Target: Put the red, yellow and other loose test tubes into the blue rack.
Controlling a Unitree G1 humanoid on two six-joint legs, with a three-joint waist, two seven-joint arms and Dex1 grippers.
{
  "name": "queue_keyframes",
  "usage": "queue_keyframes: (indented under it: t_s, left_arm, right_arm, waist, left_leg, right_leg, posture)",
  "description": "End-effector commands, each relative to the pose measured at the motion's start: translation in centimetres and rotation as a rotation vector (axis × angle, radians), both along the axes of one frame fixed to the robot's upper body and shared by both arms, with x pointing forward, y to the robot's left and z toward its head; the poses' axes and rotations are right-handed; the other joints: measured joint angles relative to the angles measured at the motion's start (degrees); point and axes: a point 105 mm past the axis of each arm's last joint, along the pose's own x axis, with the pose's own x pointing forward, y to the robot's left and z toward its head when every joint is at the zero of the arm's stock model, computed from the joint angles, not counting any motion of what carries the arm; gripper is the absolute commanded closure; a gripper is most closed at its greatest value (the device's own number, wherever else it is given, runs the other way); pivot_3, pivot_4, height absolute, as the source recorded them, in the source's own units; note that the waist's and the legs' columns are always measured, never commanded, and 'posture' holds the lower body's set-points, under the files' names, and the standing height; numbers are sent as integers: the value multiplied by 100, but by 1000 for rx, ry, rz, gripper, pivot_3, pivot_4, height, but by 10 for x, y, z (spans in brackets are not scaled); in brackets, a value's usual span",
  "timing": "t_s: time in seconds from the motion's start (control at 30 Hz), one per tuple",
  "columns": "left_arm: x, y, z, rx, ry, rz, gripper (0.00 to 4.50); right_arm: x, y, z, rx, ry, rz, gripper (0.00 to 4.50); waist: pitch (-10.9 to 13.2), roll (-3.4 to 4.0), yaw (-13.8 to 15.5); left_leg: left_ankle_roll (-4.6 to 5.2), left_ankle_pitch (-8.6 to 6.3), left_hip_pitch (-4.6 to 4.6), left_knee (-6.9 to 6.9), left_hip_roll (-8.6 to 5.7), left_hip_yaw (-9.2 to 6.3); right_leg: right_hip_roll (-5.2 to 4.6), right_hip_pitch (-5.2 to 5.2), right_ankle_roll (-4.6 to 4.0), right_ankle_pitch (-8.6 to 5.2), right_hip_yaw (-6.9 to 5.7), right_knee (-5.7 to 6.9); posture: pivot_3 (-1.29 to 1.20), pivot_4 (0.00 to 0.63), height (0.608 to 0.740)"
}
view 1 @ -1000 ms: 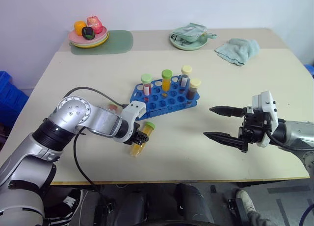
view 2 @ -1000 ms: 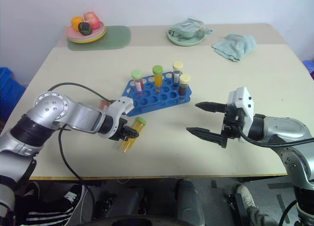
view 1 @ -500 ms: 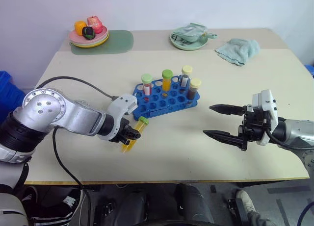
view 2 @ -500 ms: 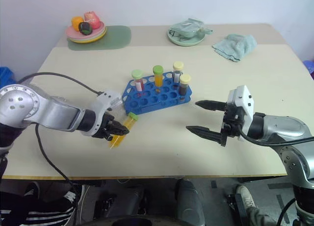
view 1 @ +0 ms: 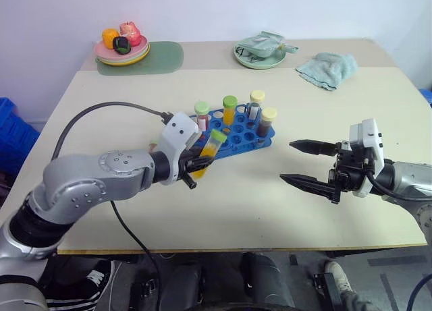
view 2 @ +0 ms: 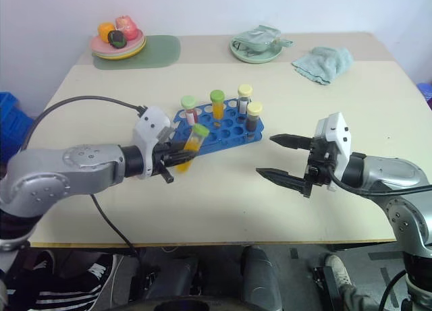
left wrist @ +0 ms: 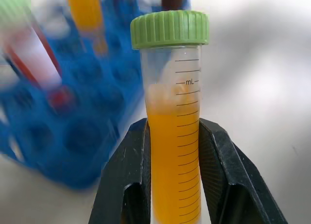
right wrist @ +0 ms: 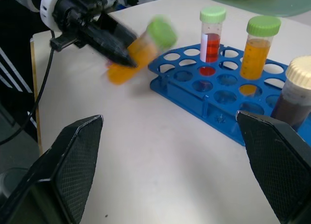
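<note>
A pale beige desk [view 1: 378, 122] stands against a plain white wall. At its far left corner a green mat [view 1: 165, 57] carries a stacked plate [view 1: 138, 57] of toy food. Toward the far right edge sit a light green dish [view 1: 260, 60] holding crumpled material and, beside it, a teal cloth [view 1: 329, 69].

The blue rack [view 1: 233, 137] lies near the desk's centre, angled to the edges. Four capped tubes stand upright in it: a red tube [view 1: 202, 117], an orange tube [view 1: 229, 110], a pale-capped tube [view 1: 255, 104] and a dark brown tube [view 1: 267, 122].

The left gripper [view 1: 196, 168] is clamped on a green-capped yellow tube [view 1: 210, 149], held tilted above the desk at the rack's near left corner. The right gripper [view 1: 304, 164] hovers near the desk's right edge, fingers spread wide and empty.
</note>
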Motion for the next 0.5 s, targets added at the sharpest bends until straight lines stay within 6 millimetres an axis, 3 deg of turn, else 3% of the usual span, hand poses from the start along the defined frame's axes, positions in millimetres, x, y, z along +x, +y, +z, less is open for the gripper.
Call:
queue_keyframes:
  t_s: [0.03, 0.23, 0.5]
  left_arm:
    - [-2, -4, 27, -100, -275, -73, 3743]
    - [-3, -11, 33, -238, -522, -148, 3743]
    - [4, -13, 22, -393, -653, -113, 3743]
  right_arm:
    - [-1, -3, 15, 18, -61, -17, 0]
    - [0, -4, 19, 26, -76, -39, 0]
    - [4, -6, 25, 33, -89, -71, 0]
  waist:
    - [0, 1, -4]
    - [-1, -1, 5]
    - [-2, -2, 13]
  left_leg:
    - [0, 0, 2, -3, 0, 3]
    - [4, -2, -3, 1, 1, 1]
    - [10, -5, -7, 4, 3, 0]
  right_leg:
    - [0, -1, 0, 0, 0, 0]
    - [-1, 1, 0, 0, 0, -3]
    - [-1, -1, 1, 1, -2, -2]
  posture:
    - [0, 150, 740]
    - [0, 150, 740]
    - [0, 150, 740]
